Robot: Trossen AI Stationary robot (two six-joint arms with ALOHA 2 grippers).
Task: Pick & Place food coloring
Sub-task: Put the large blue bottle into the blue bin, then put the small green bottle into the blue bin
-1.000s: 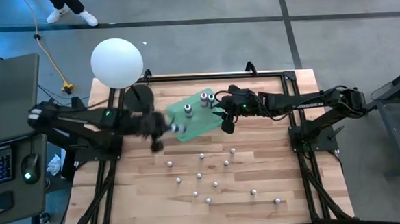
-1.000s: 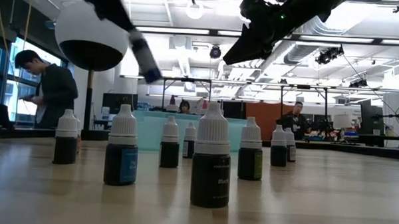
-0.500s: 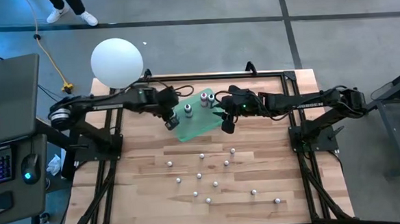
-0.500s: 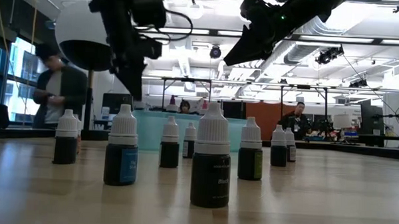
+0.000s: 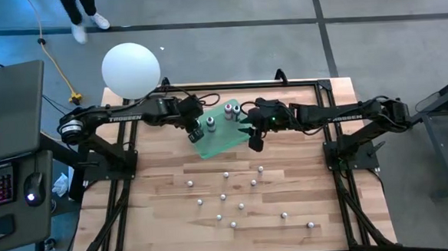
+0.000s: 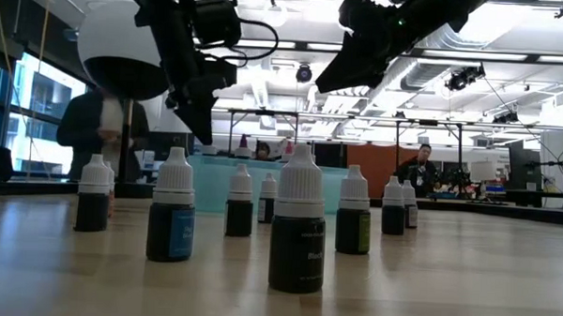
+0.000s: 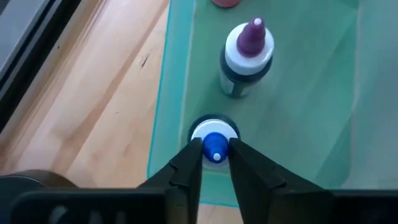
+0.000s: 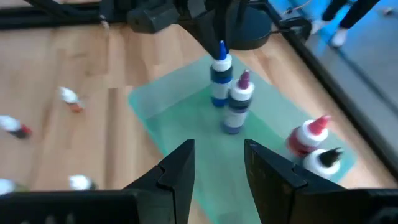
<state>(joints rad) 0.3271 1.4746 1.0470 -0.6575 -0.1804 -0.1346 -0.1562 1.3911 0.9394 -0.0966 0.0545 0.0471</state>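
The green tray (image 5: 226, 138) lies at the table's far middle. My left gripper (image 5: 195, 133) is over the tray's left edge, shut on a food coloring bottle with a blue tip and white collar (image 7: 214, 144). A purple-tipped bottle (image 7: 247, 53) stands upright on the tray just beyond it, and two more bottles (image 5: 232, 110) stand at the tray's far corner. My right gripper (image 5: 254, 141) hovers open and empty at the tray's right edge. Several bottles (image 5: 226, 196) stand on the wood nearer the front. My left gripper pinches the blue-tipped bottle's tip (image 7: 216, 151) between its two fingers (image 7: 189, 163), at their free ends. The fingers come from above, pointing down. The bottle is upright (image 8: 219, 74), its base at the tray's surface near the tray's left edge; whether it rests there I cannot tell.
A white sphere lamp (image 5: 131, 70) on a dark base stands at the far left corner. The black frame rail (image 5: 237, 84) runs along the far edge. The loose bottles fill the table's middle and near right (image 5: 310, 225). A person moves in the room behind (image 6: 99, 133).
My left gripper has swung from the wood left of the tray toward the far edge and onto the tray's left edge, carrying the blue-tipped bottle, then nearly stopped. My right gripper has kept still.
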